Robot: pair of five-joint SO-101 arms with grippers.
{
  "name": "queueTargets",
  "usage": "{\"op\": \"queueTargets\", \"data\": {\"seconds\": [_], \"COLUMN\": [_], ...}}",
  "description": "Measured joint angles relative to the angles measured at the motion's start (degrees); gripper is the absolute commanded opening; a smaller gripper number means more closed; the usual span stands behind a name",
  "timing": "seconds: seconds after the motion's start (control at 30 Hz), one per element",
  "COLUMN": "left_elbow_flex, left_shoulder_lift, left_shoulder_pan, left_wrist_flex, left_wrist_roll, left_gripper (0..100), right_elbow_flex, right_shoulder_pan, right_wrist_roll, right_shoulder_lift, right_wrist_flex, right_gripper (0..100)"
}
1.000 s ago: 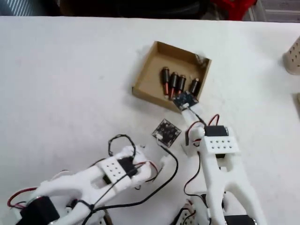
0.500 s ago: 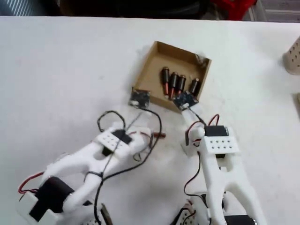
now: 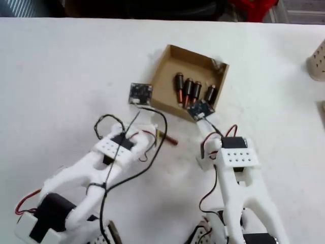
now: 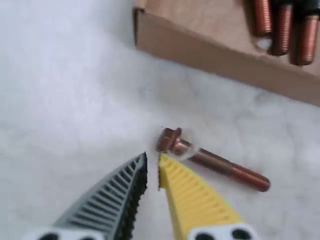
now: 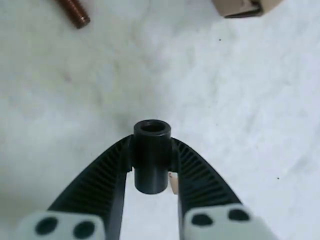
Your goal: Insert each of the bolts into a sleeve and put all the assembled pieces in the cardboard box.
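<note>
A copper bolt (image 4: 212, 161) lies flat on the white table, just in front of the cardboard box (image 4: 210, 52). My left gripper (image 4: 152, 161) is shut and holds nothing; its yellow fingertip (image 4: 172, 172) sits right beside the bolt's head. In the high view the bolt (image 3: 168, 139) rests between the two arms. My right gripper (image 5: 151, 150) is shut on a black sleeve (image 5: 151, 155), held upright with its bore facing up, above bare table. The bolt's threaded tip (image 5: 75, 13) and a box corner (image 5: 242, 7) lie beyond it.
The cardboard box (image 3: 158, 99) holds several assembled bolt-and-sleeve pieces (image 3: 193, 90) side by side. A pale perforated object (image 3: 317, 63) stands at the table's far right edge. Loose cables hang from both arms over the table.
My left arm has swung left and toward the box's near-left corner. The bolt, hidden one second ago, now lies in the open on the table. The right arm has stayed put.
</note>
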Motion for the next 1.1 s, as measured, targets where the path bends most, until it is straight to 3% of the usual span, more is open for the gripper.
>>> {"op": "queueTargets", "data": {"seconds": [0.1,0.33,0.97,1.1], "left_elbow_flex": [1.1,1.9,-8.7,-14.0], "left_shoulder_lift": [-3.5,-6.2,12.0,16.8], "left_shoulder_pan": [3.2,5.0,4.0,3.7], "left_wrist_flex": [0.0,0.0,0.0,4.1], "left_wrist_roll": [2.2,4.7,9.3,11.0], "left_gripper": [29,20,22,21], "right_elbow_flex": [0.0,0.2,0.2,0.2], "right_shoulder_pan": [0.1,0.1,0.0,0.0], "right_wrist_roll": [0.0,0.0,0.0,0.0], "right_shoulder_lift": [0.0,0.0,0.0,0.0], "right_wrist_flex": [0.0,0.0,0.0,0.0], "right_gripper": [1.7,1.7,1.7,1.7]}}
